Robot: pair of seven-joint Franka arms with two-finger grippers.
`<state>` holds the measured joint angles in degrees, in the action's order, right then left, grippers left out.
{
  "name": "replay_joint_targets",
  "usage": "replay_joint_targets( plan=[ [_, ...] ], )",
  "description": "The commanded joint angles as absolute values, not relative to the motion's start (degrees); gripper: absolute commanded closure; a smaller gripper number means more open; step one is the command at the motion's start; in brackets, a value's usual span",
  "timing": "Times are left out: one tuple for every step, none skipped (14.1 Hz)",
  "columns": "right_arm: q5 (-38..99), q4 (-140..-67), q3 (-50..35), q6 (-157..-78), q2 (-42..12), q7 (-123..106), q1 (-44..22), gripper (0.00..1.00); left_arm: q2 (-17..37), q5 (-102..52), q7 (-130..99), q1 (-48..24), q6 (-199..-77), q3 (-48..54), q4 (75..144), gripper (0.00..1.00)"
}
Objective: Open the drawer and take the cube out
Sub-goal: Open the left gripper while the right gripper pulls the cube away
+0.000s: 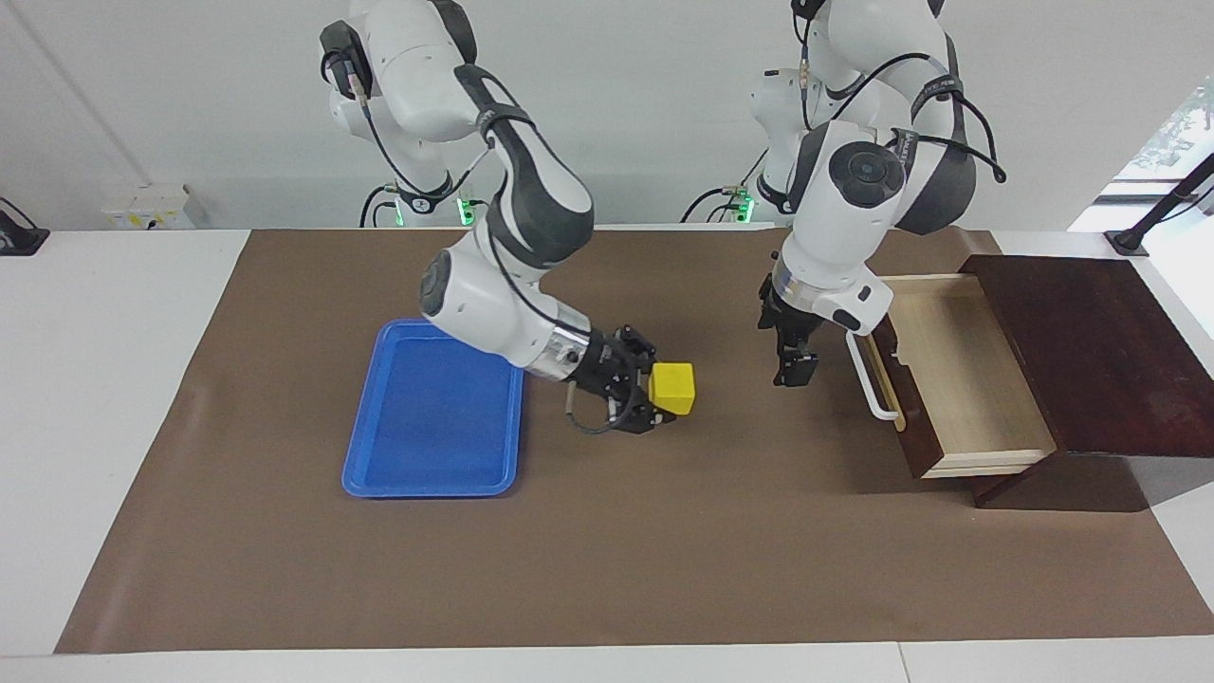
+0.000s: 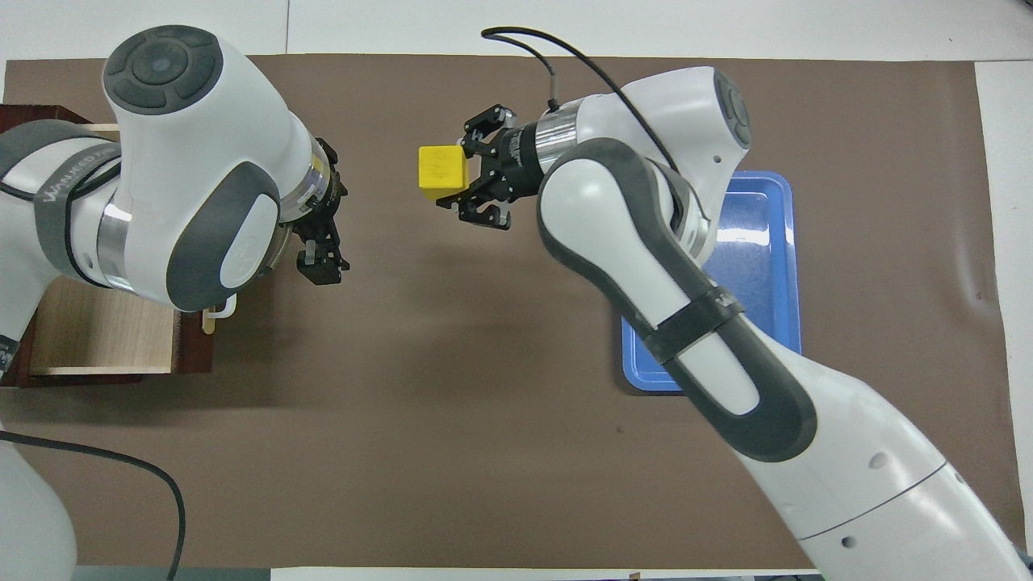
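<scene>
Cube [image 1: 671, 388] sits pinched in my right gripper [image 1: 658, 406], up over the tabletop [image 1: 664, 531] near the tray [image 1: 432, 410]. My left gripper [image 1: 793, 368] is open, empty. A weak pinch could drop it.

Two high cameras, half a turn apart.
Facing view looks across the worktop [image 1: 607, 569] at the robots; overhead view looks steeply down from their end. Both show mat [image 2: 484, 403], tray [image 1: 432, 417], drawer [image 1: 948, 379].

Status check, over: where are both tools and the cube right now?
Right tool shut on cube, over the mat beside blue tray. Left tool open, empty, by open drawer. Nothing in the way.
</scene>
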<state>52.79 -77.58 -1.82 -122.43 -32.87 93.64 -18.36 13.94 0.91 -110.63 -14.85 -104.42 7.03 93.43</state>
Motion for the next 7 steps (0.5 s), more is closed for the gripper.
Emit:
replay_joint_targets(
  plan=[
    [53.2, -76.2, -2.7, -115.5, -33.3, 89.1, -10.8, 1.0, 8.6, 1.8, -104.7, -10.4, -109.8, 7.2, 103.1, 0.0],
    [53.5, -77.4, -2.7, -113.1, -32.6, 86.0, -8.9, 1.0, 8.0, 1.8, -101.9, -8.5, -111.3, 7.2, 104.8, 0.0],
    [53.6, -79.2, -2.6, -110.9, -31.6, 83.8, -6.8, 1.0, 7.7, 1.8, -99.6, -6.9, -112.3, 7.2, 105.9, 0.0],
    [53.6, -81.5, -2.7, -109.7, -30.2, 81.7, -4.9, 1.0, 7.5, 1.8, -97.0, -4.7, -113.0, 7.2, 106.4, 0.0],
    [53.6, -84.5, -2.7, -109.3, -28.8, 79.6, -2.9, 1.0, 7.5, 1.8, -94.0, -2.9, -113.0, 7.2, 106.7, 0.0],
    [53.5, -87.2, -2.6, -109.2, -27.4, 78.5, -2.2, 1.0, 7.5, 1.8, -91.5, -1.1, -113.0, 7.2, 106.7, 0.0],
    [53.5, -90.3, -2.3, -109.3, -25.9, 75.9, -1.8, 1.0, 7.5, 1.8, -89.5, 0.4, -113.0, 7.2, 106.8, 0.0]
  ],
)
